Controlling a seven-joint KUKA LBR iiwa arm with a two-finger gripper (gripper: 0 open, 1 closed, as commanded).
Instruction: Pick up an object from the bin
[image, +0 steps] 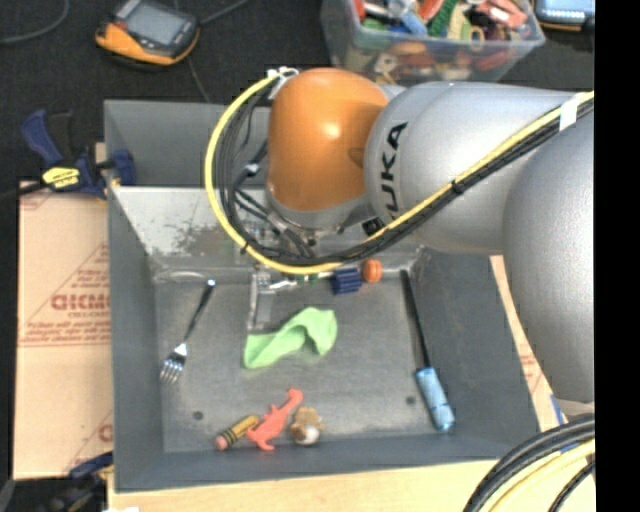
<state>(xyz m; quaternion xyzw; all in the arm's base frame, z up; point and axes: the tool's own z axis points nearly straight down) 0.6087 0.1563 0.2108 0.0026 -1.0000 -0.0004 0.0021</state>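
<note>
I see the gripper (263, 300) near the middle of the bin (370, 390), with the green cloth (293, 338) just beside it at 5 o'clock, lying 8-to-2 (whether it's apart or together, I can't tell).

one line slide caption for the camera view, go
KUKA gripper in the grey bin beside a crumpled green cloth; fork and blue-handled tool lie apart.

A grey metal bin (370, 385) holds a scatter of small items on its floor. A crumpled green cloth (292, 338) lies at centre frame, a fork (174, 367) at left and a black-shafted tool with a blue handle (434, 397) at right. Along the lower edge, close together, lie a crayon (236, 434), an orange toy lizard (276, 420) and a small brownish object (305, 429).
</note>
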